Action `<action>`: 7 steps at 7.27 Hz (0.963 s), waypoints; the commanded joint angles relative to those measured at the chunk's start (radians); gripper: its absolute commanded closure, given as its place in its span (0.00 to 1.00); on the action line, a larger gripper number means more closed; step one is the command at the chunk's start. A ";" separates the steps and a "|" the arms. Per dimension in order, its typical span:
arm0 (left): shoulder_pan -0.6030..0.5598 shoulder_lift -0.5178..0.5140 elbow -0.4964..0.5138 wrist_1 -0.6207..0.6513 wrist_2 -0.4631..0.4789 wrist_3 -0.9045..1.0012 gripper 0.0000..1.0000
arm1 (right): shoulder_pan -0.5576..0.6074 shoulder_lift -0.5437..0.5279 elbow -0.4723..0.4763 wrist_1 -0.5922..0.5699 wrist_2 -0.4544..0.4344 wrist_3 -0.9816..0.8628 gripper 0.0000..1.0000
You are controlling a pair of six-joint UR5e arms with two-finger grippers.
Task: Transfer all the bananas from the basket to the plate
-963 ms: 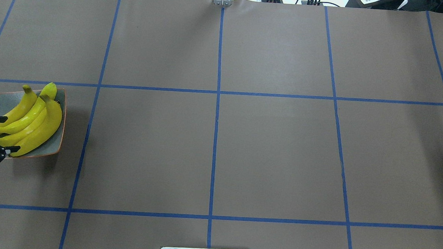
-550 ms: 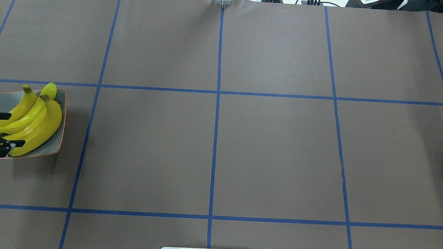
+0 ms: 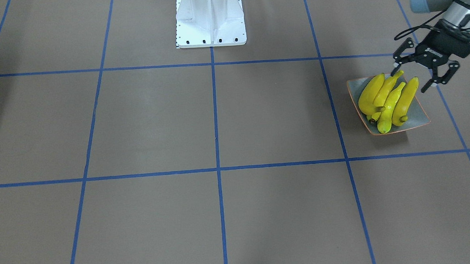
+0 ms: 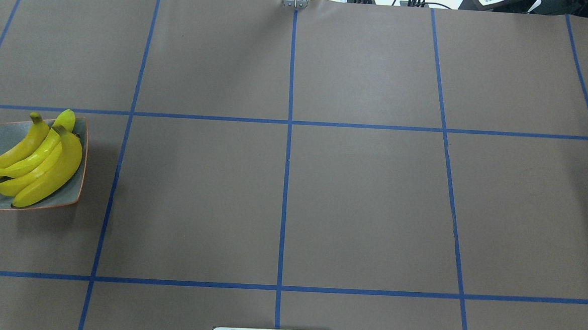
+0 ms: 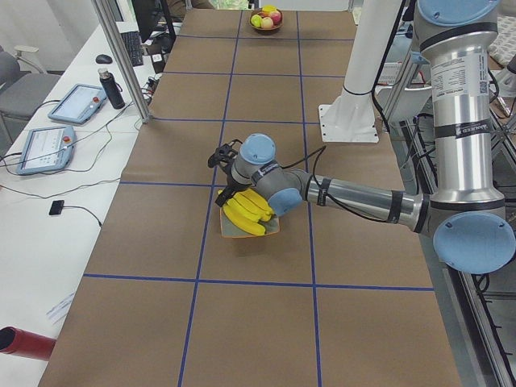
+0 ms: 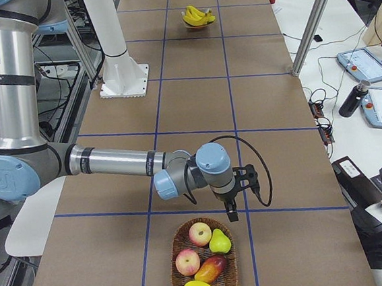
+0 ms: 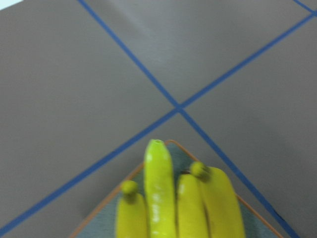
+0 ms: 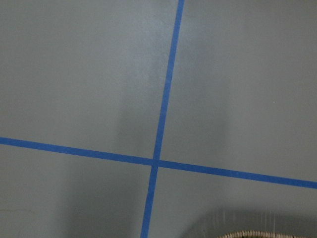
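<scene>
Overhead exterior, left edge: no more of the left hand over the plate [image 4: 9,132], only a black speck at the frame border just above it. A second ago, straddled the lower-left tips of the bananas [image 4: 32,164] with fingers wide. Since then, pulled back out of that frame.

Front-facing view, upper right: left hand [image 3: 409,81] spread wide, holding nothing, hanging by the banana ends nearest the robot and seemingly clear of them. All four bananas lying side by side on the plate, partly stacked, one end poking past the rim. Unshifted across the overhead frames. Reads as a release and retreat, not a grab.

Exterior right, bottom centre: basket [image 6: 174,253] holding apples, a pear and other fruit, with no banana visible there. Right hand [image 6: 242,195] just above the basket's far rim, fingers spread.

Judged from this: transfer looks complete, with nothing left but clearing both arms off the counter [image 4: 362,199].
</scene>
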 commanded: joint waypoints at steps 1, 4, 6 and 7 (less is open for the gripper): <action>-0.175 -0.091 0.001 0.495 -0.005 0.341 0.00 | 0.019 -0.056 0.000 0.005 -0.004 -0.050 0.00; -0.260 -0.080 0.085 0.617 0.104 0.479 0.00 | 0.057 -0.089 -0.032 -0.003 0.001 -0.114 0.00; -0.277 -0.051 0.110 0.622 0.104 0.276 0.00 | 0.066 -0.102 -0.045 -0.002 0.004 -0.119 0.00; -0.279 -0.024 0.111 0.608 0.098 0.273 0.00 | 0.066 -0.113 -0.045 -0.002 -0.002 -0.119 0.00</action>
